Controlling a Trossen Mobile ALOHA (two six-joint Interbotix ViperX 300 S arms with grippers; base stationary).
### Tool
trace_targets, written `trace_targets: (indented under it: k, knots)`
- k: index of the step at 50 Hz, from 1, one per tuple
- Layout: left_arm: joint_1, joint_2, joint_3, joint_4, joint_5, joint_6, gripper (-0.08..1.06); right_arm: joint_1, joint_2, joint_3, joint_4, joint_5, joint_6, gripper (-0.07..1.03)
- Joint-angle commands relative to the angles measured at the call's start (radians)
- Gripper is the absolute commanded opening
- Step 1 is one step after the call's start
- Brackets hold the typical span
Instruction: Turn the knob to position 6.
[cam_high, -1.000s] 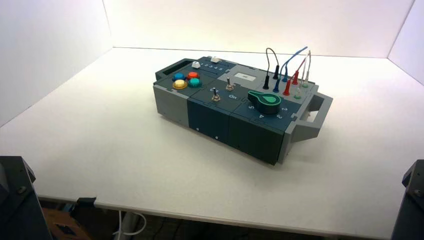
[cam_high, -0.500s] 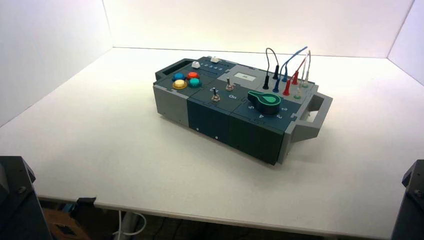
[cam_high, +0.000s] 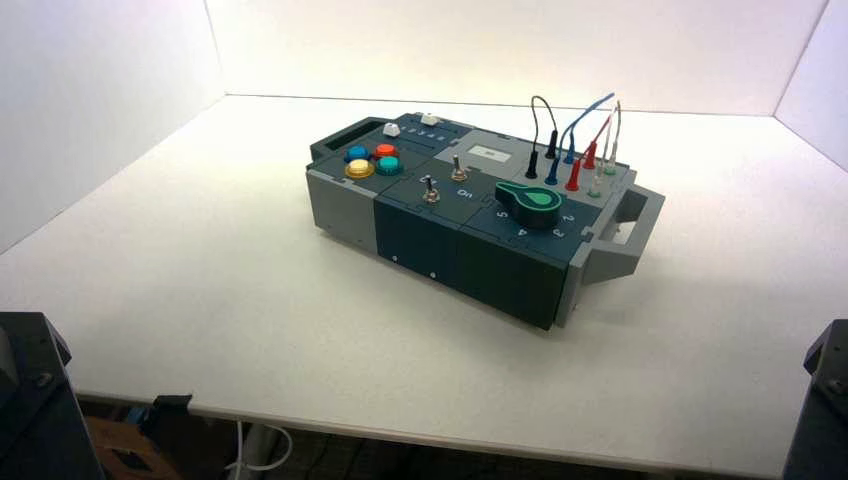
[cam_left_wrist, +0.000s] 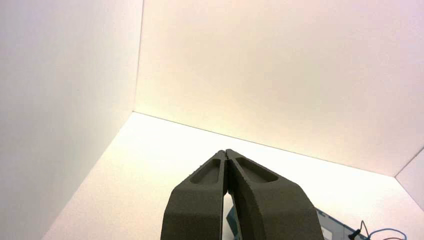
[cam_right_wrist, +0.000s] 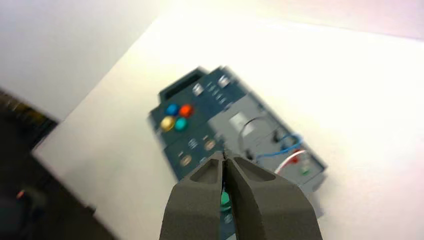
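The knob (cam_high: 535, 203), a dark-green dial with a lighter green teardrop pointer, sits on the near right part of the box (cam_high: 420, 235), which stands turned on the white table. In the right wrist view my right gripper (cam_right_wrist: 223, 156) is shut and empty, high above the box (cam_right_wrist: 235, 125); a sliver of the green knob (cam_right_wrist: 225, 200) shows between its fingers. In the left wrist view my left gripper (cam_left_wrist: 226, 151) is shut and empty, facing the back wall, with a corner of the box (cam_left_wrist: 330, 232) beyond it. Both arms are raised above the table top.
Coloured push buttons (cam_high: 371, 160) sit at the box's left end, two metal toggle switches (cam_high: 430, 190) in the middle, plugged wires (cam_high: 575, 140) behind the knob. A grey handle (cam_high: 625, 235) sticks out on the right. White walls enclose the table.
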Motion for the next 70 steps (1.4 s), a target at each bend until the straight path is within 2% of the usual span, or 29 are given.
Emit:
trace_targets:
  k: [1,30,46,70]
  knots:
    - [-0.003,0.008,-0.012,-0.002,-0.003,-0.003,-0.03,0.038,0.078,-0.060,0.018,0.015,-0.002,-0.02]
    - [-0.003,0.009,0.018,-0.002,-0.005,-0.012,-0.03,0.187,0.482,-0.184,0.041,0.041,-0.003,-0.02]
    - [-0.003,0.008,0.026,-0.002,-0.002,-0.014,-0.03,0.189,0.618,-0.184,0.041,0.031,-0.006,-0.02]
    - [-0.003,0.008,0.028,-0.002,0.006,-0.012,-0.03,0.189,0.718,-0.189,0.044,0.014,-0.008,-0.02]
